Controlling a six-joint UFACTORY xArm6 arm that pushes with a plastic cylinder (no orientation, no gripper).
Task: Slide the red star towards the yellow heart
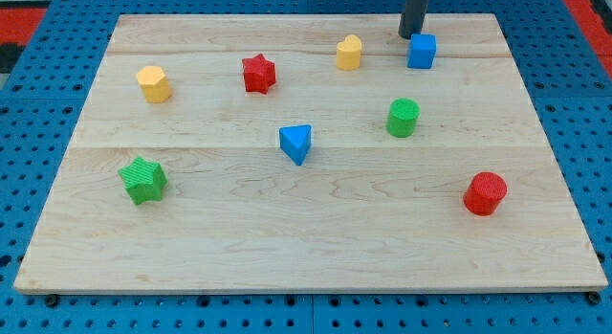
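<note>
Nearest, toward the view's bottom right: red cylinder [485, 192] on the tabletop [287, 248]. Left of it, well apart: green star [143, 179]. Mid-board: blue triangular block [296, 143], green cylinder [403, 117] to its right. Further back: yellow hexagonal block [153, 83] at left, red star [258, 73], then yellow heart [349, 53], apart from the star. Farthest: blue cube [422, 51], my tip [410, 35] just beside its upper left. No jaws fitted; nothing held.
</note>
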